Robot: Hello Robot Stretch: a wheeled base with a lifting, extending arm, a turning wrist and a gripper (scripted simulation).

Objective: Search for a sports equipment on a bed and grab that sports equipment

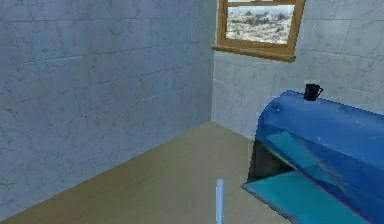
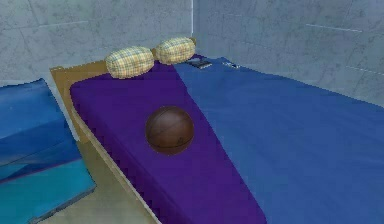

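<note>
A brown ball (image 2: 170,130), like a basketball, lies on the purple part of a bed (image 2: 130,110) in the arm side view's middle. The bed's cover is purple on the near left and blue (image 2: 290,130) on the right. Two checked yellowish pillows (image 2: 129,62) (image 2: 176,50) lie at the bed's far end. A small dark flat thing (image 2: 200,65) rests on the blue cover near the pillows.
A blue piece of furniture (image 1: 330,140) with open shelves stands at the forward view's right, a dark cup (image 1: 312,92) on top. It shows again at the arm side view's left (image 2: 30,130). A wood-framed window (image 1: 260,25) sits high on the wall. Tan floor (image 1: 160,180) lies ahead.
</note>
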